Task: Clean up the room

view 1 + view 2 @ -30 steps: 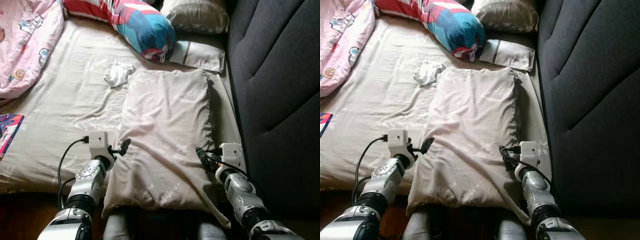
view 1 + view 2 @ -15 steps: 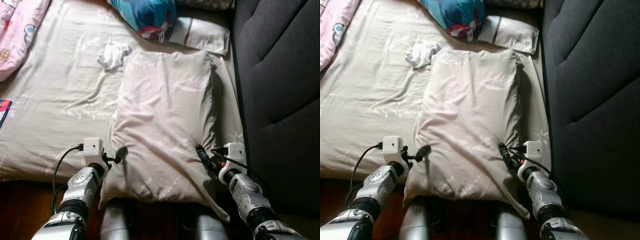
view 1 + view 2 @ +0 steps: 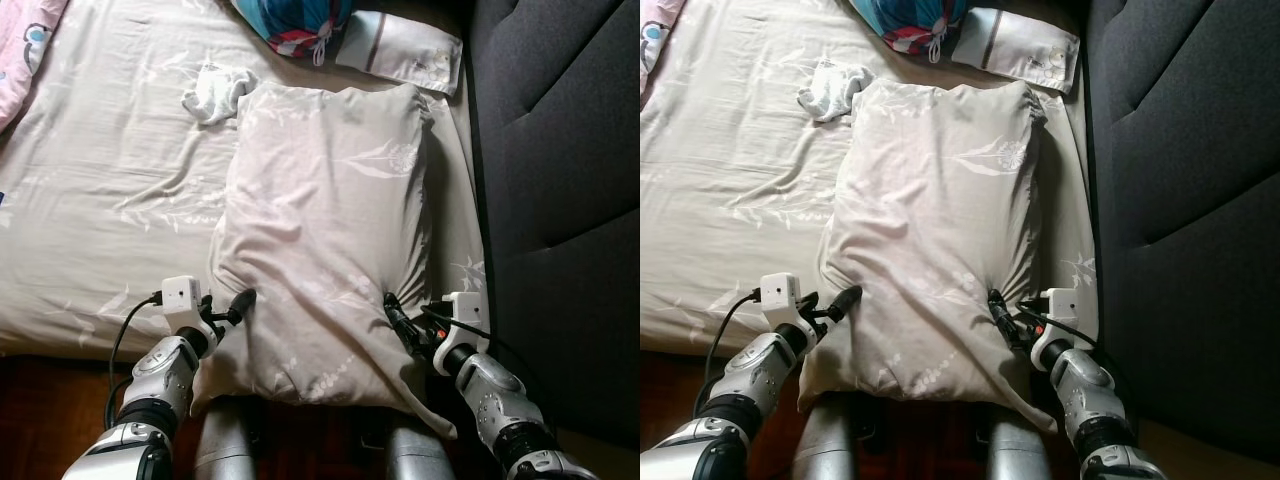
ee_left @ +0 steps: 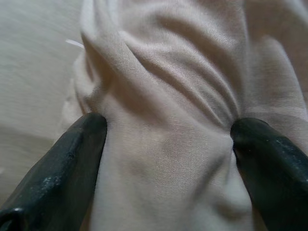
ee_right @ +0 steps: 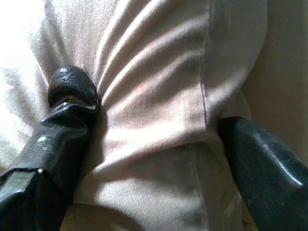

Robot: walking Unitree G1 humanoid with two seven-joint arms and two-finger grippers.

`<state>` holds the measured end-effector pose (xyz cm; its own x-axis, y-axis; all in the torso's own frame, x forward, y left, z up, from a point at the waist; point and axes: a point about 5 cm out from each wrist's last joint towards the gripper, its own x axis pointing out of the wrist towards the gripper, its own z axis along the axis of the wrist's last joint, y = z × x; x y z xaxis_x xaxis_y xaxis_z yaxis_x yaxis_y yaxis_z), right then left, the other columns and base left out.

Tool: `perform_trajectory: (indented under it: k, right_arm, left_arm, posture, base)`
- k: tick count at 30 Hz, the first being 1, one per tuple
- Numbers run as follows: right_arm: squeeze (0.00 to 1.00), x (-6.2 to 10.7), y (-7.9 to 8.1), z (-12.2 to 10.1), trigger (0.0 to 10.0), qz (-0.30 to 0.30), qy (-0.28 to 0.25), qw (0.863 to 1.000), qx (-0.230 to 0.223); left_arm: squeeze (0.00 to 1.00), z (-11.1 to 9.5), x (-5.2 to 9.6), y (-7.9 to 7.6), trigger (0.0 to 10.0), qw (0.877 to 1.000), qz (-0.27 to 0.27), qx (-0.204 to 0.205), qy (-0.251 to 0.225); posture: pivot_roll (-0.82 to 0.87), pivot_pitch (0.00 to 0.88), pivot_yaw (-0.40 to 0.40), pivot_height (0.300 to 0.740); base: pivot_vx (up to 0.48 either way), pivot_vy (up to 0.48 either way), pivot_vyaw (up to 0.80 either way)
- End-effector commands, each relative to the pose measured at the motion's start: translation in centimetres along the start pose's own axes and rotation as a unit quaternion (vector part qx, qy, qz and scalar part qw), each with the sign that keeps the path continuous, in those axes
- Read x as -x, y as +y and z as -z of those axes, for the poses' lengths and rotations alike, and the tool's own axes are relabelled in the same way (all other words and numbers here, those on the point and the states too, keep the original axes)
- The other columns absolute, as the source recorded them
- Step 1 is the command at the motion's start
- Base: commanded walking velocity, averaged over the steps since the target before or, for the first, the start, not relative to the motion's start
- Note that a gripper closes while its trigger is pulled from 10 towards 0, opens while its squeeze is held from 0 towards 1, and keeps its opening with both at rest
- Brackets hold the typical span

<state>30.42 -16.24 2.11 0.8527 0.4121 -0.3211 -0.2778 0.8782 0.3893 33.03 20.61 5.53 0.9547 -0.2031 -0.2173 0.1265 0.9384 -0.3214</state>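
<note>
Both grippers are pinching the near end of the beige pillow [image 3: 325,225], which is lying lengthwise on the bed sheet [image 3: 100,200] close to the dark upholstered headboard [image 3: 560,150] on the right. The left gripper [image 3: 238,303] is clamping cloth at the pillow's near-left edge, fabric bunching between its fingers [image 4: 53,168]; the right gripper [image 3: 397,318] is clamping the near-right edge, creasing the case. Holding two sides probably lets the robot lift or drag it evenly. A crumpled white cloth [image 3: 215,88] is sitting far left of it
</note>
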Motion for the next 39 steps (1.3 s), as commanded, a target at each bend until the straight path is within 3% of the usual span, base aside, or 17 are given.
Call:
perform_trajectory:
  k: [1, 10, 11, 12, 39]
  right_arm:
    - [0.00, 1.2, 0.5, 4.9, 10.0, -0.008, 0.089, 0.995, -0.033]
    - [0.00, 1.4, 1.0, 5.4, 9.7, -0.017, 0.094, 0.995, -0.031]
    - [0.00, 1.4, 1.0, 5.3, 1.5, -0.015, 0.090, 0.995, -0.034]
    - [0.00, 1.3, 1.1, 5.2, 0.0, -0.015, 0.086, 0.995, -0.037]
    - [0.00, 0.3, 3.0, 5.8, 0.0, -0.037, 0.099, 0.994, -0.027]
  left_arm:
    - [0.00, 3.0, 0.9, -0.2, 10.0, 0.999, 0.001, 0.021, 0.049]
    - [0.00, 4.0, 0.8, -1.1, 10.0, 0.998, 0.013, 0.020, 0.061]
    - [0.00, 4.1, 0.9, -1.0, 4.5, 0.998, 0.007, 0.019, 0.062]
    - [0.00, 4.4, 1.0, -1.0, 0.0, 0.998, 0.002, 0.017, 0.065]
    - [0.00, 4.8, 0.9, -2.2, 0.0, 0.998, 0.019, 0.038, 0.048]
  posture:
    - [-0.17, 0.573, -0.102, 0.662]
    - [-0.18, 0.583, -0.113, 0.662]
    - [-0.18, 0.583, -0.113, 0.662]
    - [-0.17, 0.578, -0.112, 0.662]
    - [-0.14, 0.512, -0.091, 0.662]
  base:
    - [0.000, 0.000, 0.00]
    - [0.000, 0.000, 0.00]
    - [0.000, 0.000, 0.00]
    - [0.000, 0.000, 0.00]
    - [0.000, 0.000, 0.00]
